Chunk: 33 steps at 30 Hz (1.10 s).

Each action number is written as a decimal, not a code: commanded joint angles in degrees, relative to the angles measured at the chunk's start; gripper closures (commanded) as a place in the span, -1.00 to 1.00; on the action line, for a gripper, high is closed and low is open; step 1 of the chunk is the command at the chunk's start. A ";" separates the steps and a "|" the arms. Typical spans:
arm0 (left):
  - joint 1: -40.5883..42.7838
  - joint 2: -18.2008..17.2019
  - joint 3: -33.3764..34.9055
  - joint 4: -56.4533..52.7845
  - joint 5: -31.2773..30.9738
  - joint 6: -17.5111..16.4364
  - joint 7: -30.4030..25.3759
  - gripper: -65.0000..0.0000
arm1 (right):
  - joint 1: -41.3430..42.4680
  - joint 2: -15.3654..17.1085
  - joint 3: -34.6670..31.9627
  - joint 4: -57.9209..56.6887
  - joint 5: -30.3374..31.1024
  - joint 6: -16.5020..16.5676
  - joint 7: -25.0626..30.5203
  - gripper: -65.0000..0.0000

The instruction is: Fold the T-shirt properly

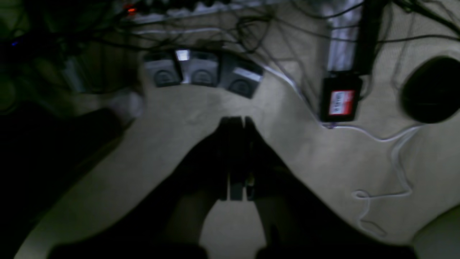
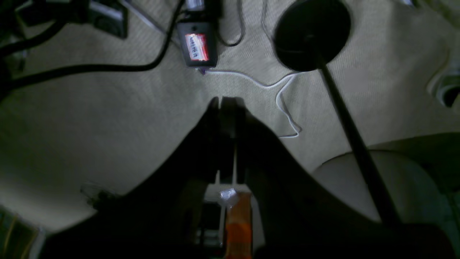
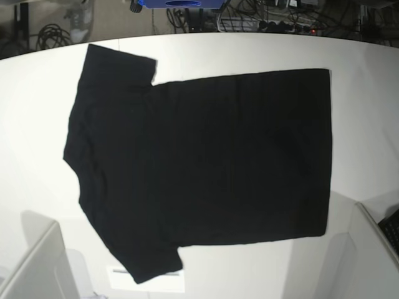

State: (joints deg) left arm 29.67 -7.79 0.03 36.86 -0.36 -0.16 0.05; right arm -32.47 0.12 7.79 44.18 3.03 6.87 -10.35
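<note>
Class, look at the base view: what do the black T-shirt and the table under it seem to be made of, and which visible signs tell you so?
T-shirt: apparently soft knit cloth, matte black; it lies flat and limp, with hemmed sleeves and gently uneven edges, and shows no shine.
Table: a smooth, hard white surface, possibly laminate or painted board; it is even in tone with a clean curved far edge. The exact material cannot be told.

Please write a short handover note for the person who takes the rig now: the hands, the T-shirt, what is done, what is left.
Left hand: shut, holds nothing, over the floor and away from the table.
Right hand: shut, holds nothing, also over the floor.
T-shirt: spread flat on the white table, plain black side up, both sleeves out, collar toward the base view's left.
Done: the shirt lies flat; no fold is visible.
Left: all folds. Neither hand is in the base view, so both must first come over the table.
</note>
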 commanded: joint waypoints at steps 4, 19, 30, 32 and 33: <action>6.51 -1.39 -0.16 7.58 -0.91 0.03 -0.45 1.00 | -8.63 -0.78 2.98 15.46 0.18 0.20 -3.85 1.00; 33.05 -11.77 -0.16 43.18 -21.13 0.03 -17.94 1.00 | -24.72 -7.29 15.55 58.72 6.07 0.20 -12.55 1.00; 39.74 -12.56 -0.25 52.15 -21.57 0.12 -37.90 1.00 | -20.76 -6.93 25.48 71.64 22.25 0.55 -18.09 1.00; 39.82 -12.56 -0.25 55.05 -21.57 0.12 -39.48 1.00 | -18.92 -6.85 25.48 71.64 23.13 1.79 -18.09 1.00; 39.82 -12.56 -0.25 56.81 -21.57 0.12 -39.75 1.00 | -17.86 -6.23 25.48 71.64 23.21 3.81 -18.09 1.00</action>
State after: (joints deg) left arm 68.53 -20.21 -0.01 92.97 -22.11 0.01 -37.50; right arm -49.74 -6.46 33.06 114.89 25.52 10.39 -29.26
